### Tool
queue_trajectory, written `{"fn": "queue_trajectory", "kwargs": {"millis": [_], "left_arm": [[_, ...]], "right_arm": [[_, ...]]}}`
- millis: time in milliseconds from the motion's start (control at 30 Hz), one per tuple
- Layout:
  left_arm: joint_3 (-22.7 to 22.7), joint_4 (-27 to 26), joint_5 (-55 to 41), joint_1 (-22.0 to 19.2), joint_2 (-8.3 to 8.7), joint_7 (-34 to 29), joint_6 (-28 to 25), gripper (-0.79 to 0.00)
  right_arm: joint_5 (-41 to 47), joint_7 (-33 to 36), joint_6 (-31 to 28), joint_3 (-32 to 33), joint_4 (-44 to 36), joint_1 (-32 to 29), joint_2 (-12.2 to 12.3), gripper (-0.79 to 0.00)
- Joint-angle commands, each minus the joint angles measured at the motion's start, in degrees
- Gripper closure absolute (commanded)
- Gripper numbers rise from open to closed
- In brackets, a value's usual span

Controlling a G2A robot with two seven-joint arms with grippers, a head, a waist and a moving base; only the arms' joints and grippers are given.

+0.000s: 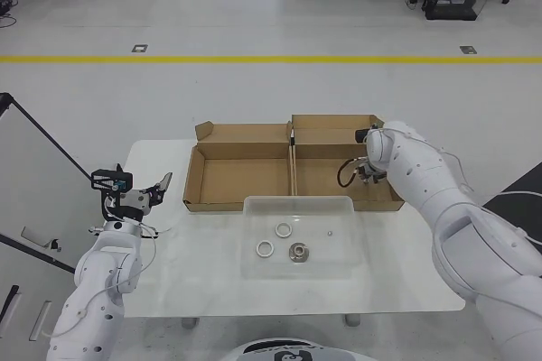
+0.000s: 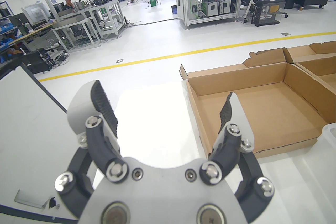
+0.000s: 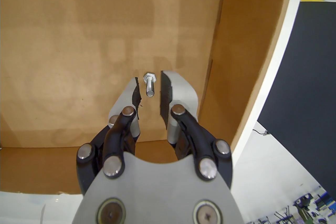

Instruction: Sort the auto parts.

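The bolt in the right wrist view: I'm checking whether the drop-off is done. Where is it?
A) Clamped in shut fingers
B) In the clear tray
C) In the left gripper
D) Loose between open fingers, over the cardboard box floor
D: the bolt has a gap on each side inside the open right gripper, with the floor of the cardboard box behind it.

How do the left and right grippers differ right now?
The left gripper is spread wide over the table, outside the left box; the right gripper is open narrower, in the right box. The left holds nothing; a bolt shows between the right's jaws, untouched. Both are open.
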Motion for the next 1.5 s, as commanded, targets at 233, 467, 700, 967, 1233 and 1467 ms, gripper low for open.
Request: {"fn": "queue_trajectory", "kwargs": {"millis": [233,467,700,967,1233,1467], "left_arm": [[0.0,0.0,0.0,0.0,0.0,0.0,0.0,-0.785],[0.0,0.0,0.0,0.0,0.0,0.0,0.0,-0.785],[0.0,0.0,0.0,0.0,0.0,0.0,0.0,-0.785],[0.0,0.0,0.0,0.0,0.0,0.0,0.0,-0.785],[0.0,0.0,0.0,0.0,0.0,0.0,0.0,-0.785],[0.0,0.0,0.0,0.0,0.0,0.0,0.0,-0.785]], "right_arm": [[-1.5,-2.2,-0.2,0.9,0.0,0.9,-0.2,-0.785],[-2.9,-5.8,-4.5,3.2,-4.5,0.9,1.4,-0.785],[-5.1,-7.2,-9.5,8.5,-15.6,-1.5,5.4,-0.785],[-11.4,-3.5,-16.7,19.5,-39.7,-12.2,12.5,-0.785],[-10.4,2.9,-28.0,31.9,-61.4,-24.9,17.4,-0.785],[-5.4,7.2,-32.5,36.1,-67.1,-28.1,18.6,-0.785]]}}
